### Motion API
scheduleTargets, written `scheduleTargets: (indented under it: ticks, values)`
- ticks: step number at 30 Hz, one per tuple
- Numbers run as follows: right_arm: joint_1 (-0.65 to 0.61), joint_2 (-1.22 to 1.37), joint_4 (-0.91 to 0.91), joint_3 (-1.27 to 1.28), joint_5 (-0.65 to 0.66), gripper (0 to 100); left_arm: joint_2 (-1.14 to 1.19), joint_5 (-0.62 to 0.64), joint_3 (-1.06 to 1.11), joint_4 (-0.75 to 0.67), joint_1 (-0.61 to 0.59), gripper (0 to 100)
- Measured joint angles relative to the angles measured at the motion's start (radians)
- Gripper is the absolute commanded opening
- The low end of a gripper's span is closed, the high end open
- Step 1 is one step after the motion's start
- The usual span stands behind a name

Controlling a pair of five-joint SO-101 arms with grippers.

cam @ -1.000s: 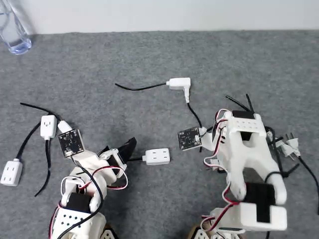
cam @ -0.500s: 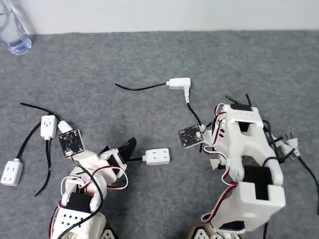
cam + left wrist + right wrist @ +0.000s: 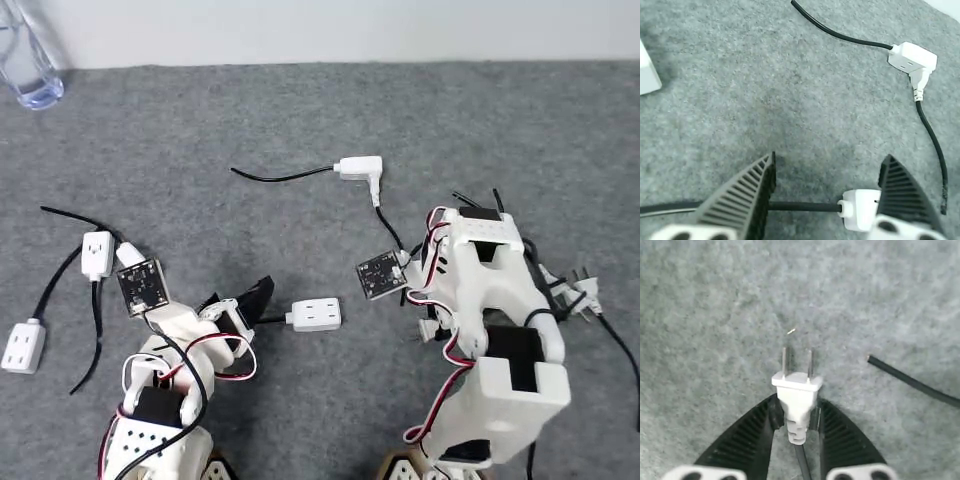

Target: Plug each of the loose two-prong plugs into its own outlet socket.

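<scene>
**Right gripper clamps a white plug; left gripper spread wide over a socket**

The right gripper point(image 3: 796, 412) is closed tight on a white two-prong plug point(image 3: 796, 390), with its 2 black fingers point(image 3: 760, 430) pressing the plug body from either side. The 2 metal prongs point(image 3: 785, 360) point away from the wrist, over grey carpet point(image 3: 700, 300). The plug's cord runs back between the fingers. A black cord end point(image 3: 910, 382) lies on the carpet nearby, apart from the plug.

The left gripper point(image 3: 829, 167) is spread wide and holds nothing. Between its fingers, on the carpet, lies a white outlet socket point(image 3: 859, 212), and its black cord point(image 3: 800, 206) crosses the gap. Seen from above, this socket lies between the 2 arms, just beside the left gripper.

Farther out lies a second outlet socket point(image 3: 358, 167), with an angled plug point(image 3: 376, 188) at its end and black cords leaving both ways. On the left side lie a small socket block point(image 3: 97, 253) and, nearer the edge, an end socket block point(image 3: 22, 347). A loose plug point(image 3: 582, 288) lies beside the right arm point(image 3: 490, 290). A clear bottle point(image 3: 25, 60) stands in the far left corner.
</scene>
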Motion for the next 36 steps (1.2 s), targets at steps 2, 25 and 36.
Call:
scheduleTargets:
  ticks: [2,25,36]
  values:
    - [-0.008,0.0,-0.012,0.005,-0.005,0.9,0.0,0.0,0.0,0.0,0.0,32]
    - [-0.063,-0.077,-0.063,-0.008,-0.433,18.4,0.0,0.0,0.0,0.0,0.0,32]
    - [-0.106,-0.146,-0.063,0.057,-0.433,18.4,0.0,0.0,0.0,0.0,0.0,32]
